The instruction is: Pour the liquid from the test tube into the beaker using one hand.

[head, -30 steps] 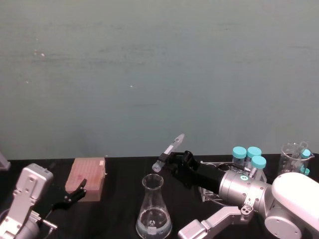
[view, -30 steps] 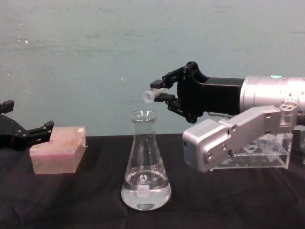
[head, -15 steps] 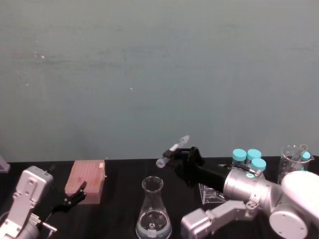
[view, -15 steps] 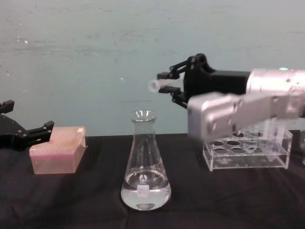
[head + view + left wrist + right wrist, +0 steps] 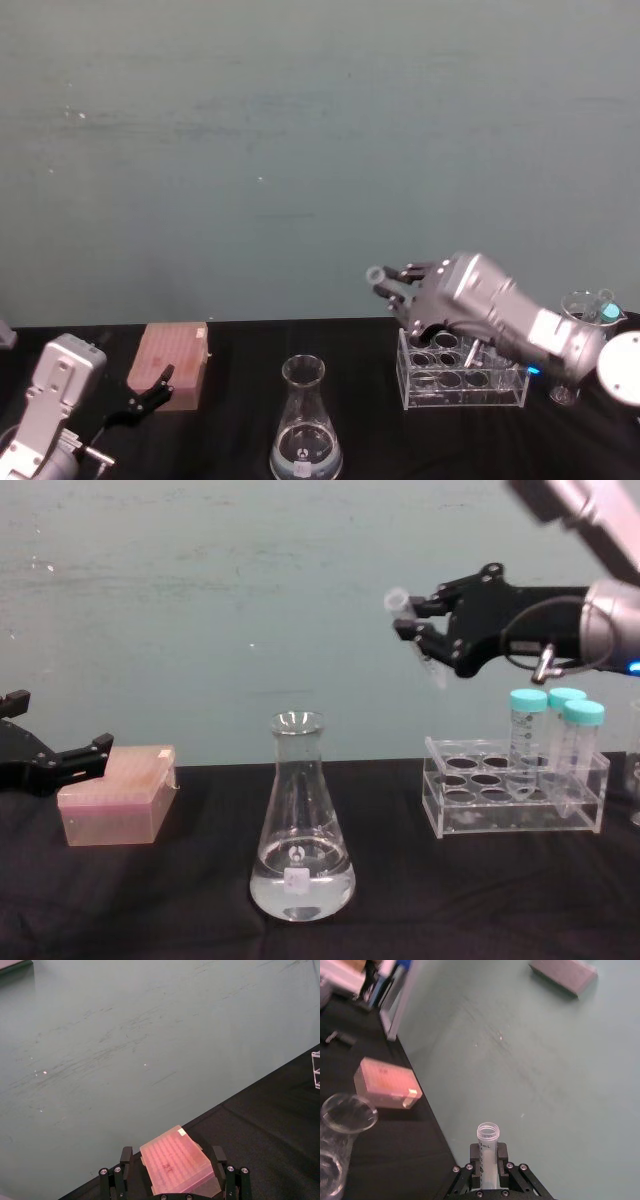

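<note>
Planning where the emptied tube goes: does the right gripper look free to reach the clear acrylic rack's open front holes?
Probably yes: the right gripper, shut on the small clear test tube, hangs above the clear acrylic rack, whose front holes stand open; the teal-capped tubes sit at the right end.

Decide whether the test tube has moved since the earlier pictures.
Yes. In the chest view, the test tube, held by the right hand, has moved from above the flask towards the rack, and now tilts rim-up.

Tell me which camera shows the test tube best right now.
The right wrist view: the test tube stands close and sharp, open rim and printed marks visible, clamped in the right gripper. The chest view shows it small and tilted above the rack. The head view shows little more than its rim.
</note>
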You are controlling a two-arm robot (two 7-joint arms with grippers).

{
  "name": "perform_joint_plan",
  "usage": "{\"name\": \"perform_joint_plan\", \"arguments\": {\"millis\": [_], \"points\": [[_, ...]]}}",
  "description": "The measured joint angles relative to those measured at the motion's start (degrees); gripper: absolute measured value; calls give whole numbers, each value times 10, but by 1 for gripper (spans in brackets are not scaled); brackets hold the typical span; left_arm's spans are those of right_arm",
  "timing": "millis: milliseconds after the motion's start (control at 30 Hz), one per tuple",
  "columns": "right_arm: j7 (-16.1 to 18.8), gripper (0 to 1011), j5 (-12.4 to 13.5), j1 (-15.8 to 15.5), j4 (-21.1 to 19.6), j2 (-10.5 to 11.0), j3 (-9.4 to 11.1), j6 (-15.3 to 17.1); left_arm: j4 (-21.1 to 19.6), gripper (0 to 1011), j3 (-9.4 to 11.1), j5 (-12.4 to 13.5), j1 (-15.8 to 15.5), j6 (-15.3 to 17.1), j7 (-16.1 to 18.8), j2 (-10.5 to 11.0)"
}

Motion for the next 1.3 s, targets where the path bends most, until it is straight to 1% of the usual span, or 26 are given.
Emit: {"name": "perform_joint_plan", "arguments": {"millis": [33,67,100,133,300,333,367,400,500,600,800,1033,1300], "points": [[13,191,18,2,6,-3,7,9,0,1000,0,0,0,0,0,0],[36,191,49,5,18,-8,20,26,0,1000,0,0,0,0,0,0],[36,191,49,5,18,-8,20,26,0,1000,0,0,0,0,0,0],[65,191,89,11,35,-14,35,49,0,1000,0,0,0,0,0,0],[102,192,142,21,60,-22,51,82,0,1000,0,0,0,0,0,0],[115,191,160,25,71,-24,56,94,0,1000,0,0,0,0,0,0],[120,191,168,26,76,-25,57,99,0,1000,0,0,0,0,0,0],[130,191,181,30,84,-27,60,107,0,1000,0,0,0,0,0,0],[146,192,202,35,98,-29,62,121,0,1000,0,0,0,0,0,0],[154,191,212,38,106,-29,59,130,0,1000,0,0,0,0,0,0],[153,191,216,39,108,-24,50,135,0,1000,0,0,0,0,0,0],[142,192,211,34,107,-17,39,133,0,1000,0,0,0,0,0,0],[138,191,206,30,127,-14,32,131,0,1000,0,0,0,0,0,0]]}}
